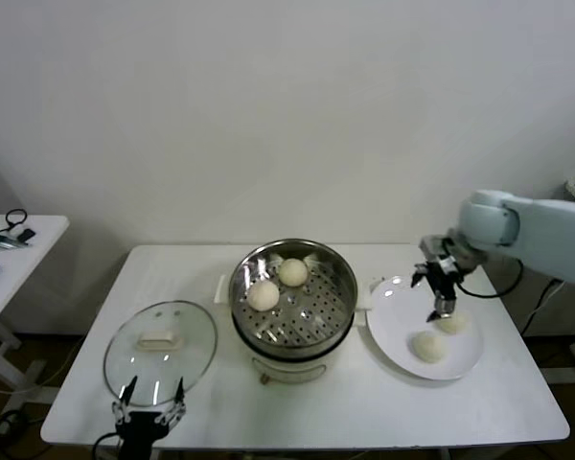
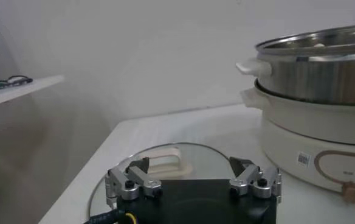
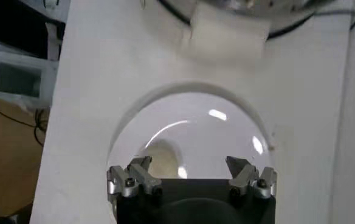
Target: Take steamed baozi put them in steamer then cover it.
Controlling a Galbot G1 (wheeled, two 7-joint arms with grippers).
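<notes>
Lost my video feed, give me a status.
Right gripper open above plate; left gripper open by cover. Two baozi in steamer, two plated. Nothing blocking.

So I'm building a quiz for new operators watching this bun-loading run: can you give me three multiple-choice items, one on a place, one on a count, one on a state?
1. Where does the glass lid lie?
A. On the steamer
B. On the table, on the robot's left of the steamer
C. On the plate

2. How many baozi are in the steamer?
A. None
B. Two
C. Four

3. How does the right hand stand?
A. Open, above the plate
B. Shut on a baozi
C. Shut on the lid

Key: 1 B, the lid lies flat beside the uncovered pot. 2 B, two baozi sit on the perforated floor, two more on the plate. 3 A, its fingers are spread with nothing between them.
</notes>
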